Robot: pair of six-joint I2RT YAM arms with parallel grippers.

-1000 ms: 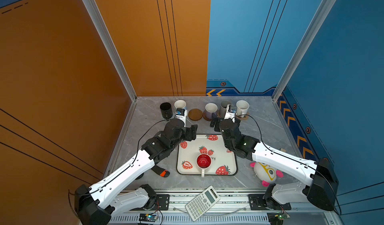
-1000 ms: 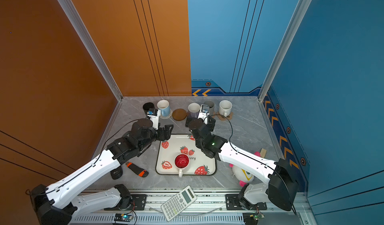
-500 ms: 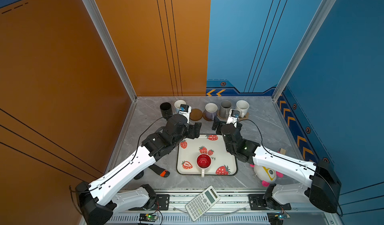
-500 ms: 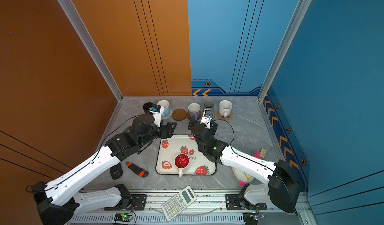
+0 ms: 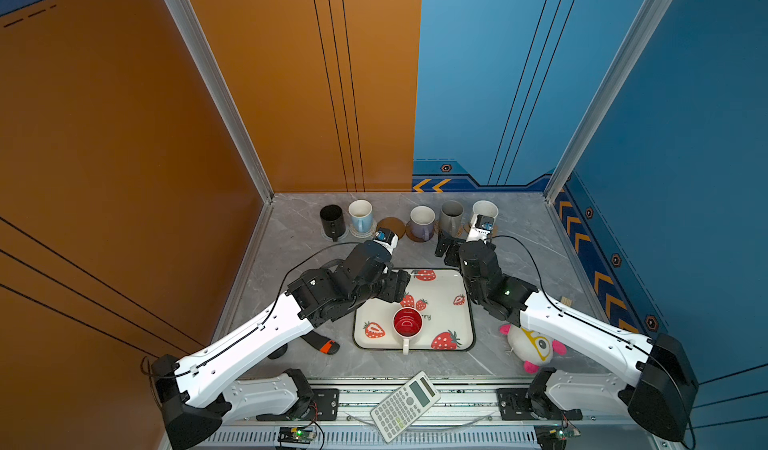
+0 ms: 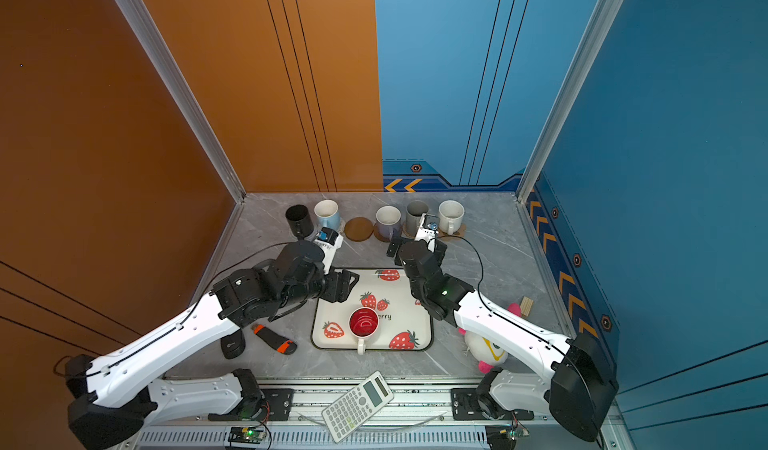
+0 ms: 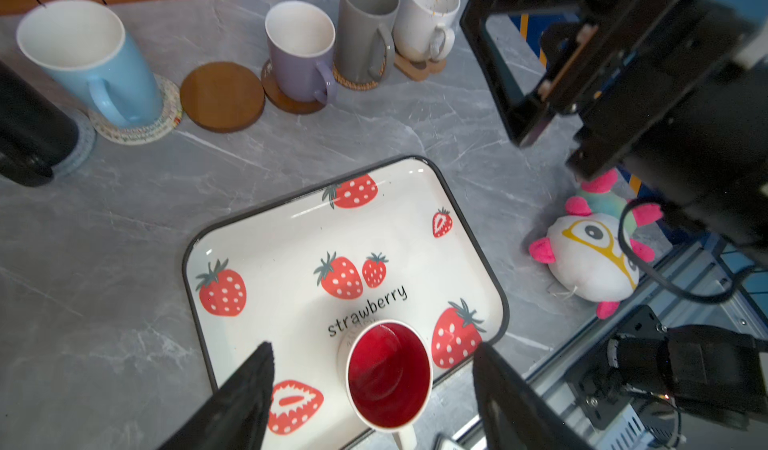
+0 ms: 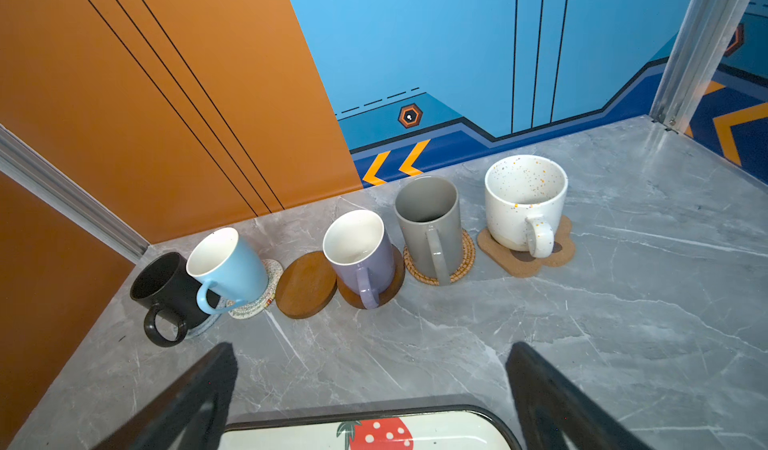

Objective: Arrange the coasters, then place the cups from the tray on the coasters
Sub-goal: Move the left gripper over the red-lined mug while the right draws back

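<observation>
Mugs (image 5: 422,219), six in both top views: five on back-row coasters (image 6: 456,231), red-lined mug (image 5: 407,323) upright on tray (image 5: 440,290), handle toward the robot. Left wrist view: left gripper (image 7: 372,346) spread over the tray. Right wrist view: right gripper (image 8: 370,346) spread, sixth coaster (image 8: 305,284) bare.

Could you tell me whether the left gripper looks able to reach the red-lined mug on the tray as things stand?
Probably yes. The left gripper hangs open over the far left part of the tray, and the mug stands alone by the near edge, upright, with nothing between them.
</observation>
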